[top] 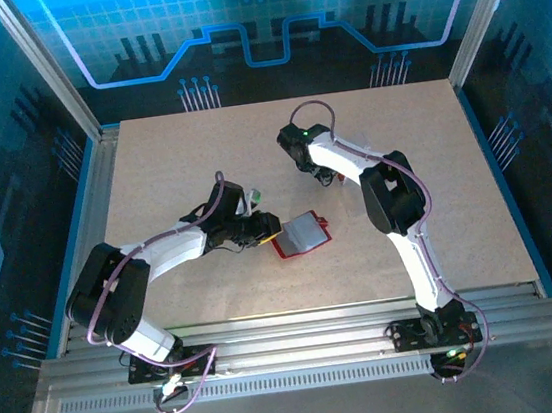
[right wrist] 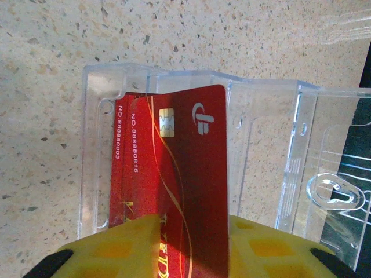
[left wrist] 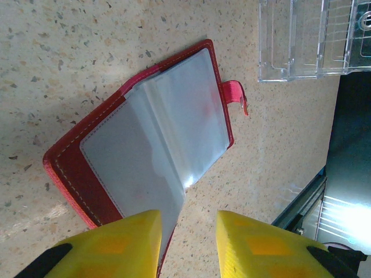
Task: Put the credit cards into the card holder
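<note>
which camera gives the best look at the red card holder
The left wrist view: the card holder lies open just ahead of the left gripper, its clear pockets, stitching and clasp tab plain. The top external view shows it as a small red-edged rectangle at that gripper's tip, without detail.
</note>
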### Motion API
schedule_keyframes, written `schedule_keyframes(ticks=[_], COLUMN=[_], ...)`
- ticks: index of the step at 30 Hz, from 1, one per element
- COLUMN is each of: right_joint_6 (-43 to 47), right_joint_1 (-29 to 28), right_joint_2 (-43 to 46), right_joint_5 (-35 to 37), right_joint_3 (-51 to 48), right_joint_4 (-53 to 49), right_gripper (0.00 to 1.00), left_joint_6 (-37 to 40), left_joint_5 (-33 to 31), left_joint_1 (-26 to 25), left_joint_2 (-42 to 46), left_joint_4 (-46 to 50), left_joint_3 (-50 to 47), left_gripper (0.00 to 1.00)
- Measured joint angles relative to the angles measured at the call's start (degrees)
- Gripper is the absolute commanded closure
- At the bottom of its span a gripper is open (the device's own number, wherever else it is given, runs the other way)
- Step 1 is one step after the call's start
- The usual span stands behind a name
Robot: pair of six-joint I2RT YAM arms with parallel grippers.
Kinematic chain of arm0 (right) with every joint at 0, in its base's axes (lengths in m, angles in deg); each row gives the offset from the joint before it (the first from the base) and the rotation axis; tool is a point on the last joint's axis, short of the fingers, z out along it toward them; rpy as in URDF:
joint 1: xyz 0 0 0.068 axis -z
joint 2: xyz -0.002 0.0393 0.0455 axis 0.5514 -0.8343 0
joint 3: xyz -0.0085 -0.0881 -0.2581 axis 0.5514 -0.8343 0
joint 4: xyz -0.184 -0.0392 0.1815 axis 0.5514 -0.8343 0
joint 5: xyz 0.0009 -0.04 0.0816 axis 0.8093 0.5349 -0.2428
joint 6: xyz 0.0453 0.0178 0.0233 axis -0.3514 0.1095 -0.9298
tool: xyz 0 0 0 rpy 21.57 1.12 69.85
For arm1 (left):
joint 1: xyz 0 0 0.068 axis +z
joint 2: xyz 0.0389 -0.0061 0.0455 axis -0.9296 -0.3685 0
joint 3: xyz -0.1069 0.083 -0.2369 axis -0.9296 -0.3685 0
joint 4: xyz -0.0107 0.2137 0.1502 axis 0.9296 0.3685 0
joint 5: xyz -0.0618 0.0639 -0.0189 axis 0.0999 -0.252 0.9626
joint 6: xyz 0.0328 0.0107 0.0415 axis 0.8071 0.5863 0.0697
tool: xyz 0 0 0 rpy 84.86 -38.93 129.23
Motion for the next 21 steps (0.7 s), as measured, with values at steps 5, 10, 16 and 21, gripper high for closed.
schedule_keyframes(ticks=[5, 10, 16, 21], right_joint_6=[-0.02, -0.02, -0.04, -0.04], right_joint_1=[0.00, -0.02, -0.02, -0.02], right_joint_2=[0.24, 0.31, 0.37, 0.37], right_joint_5=[-0.02, 0.00, -0.04, -0.07], right_joint_3=[0.11, 0.85, 1.16, 1.25], right_joint_4=[-0.72, -1.46, -2.08, -2.58], right_gripper=[0.73, 0.75, 0.78, 0.80], left_joint_6=[0.00, 0.00, -0.02, -0.02], left_joint_5=[0.00, 0.00, 0.00, 0.00], left_joint_1=[0.00, 0.00, 0.00, 0.00], left_joint_2=[0.00, 0.00, 0.00, 0.00], left_joint_4=[-0.15, -0.20, -0.17, -0.20], left_joint_3=[0.00, 0.00, -0.02, -0.02], left_gripper=[0.68, 0.68, 0.68, 0.68])
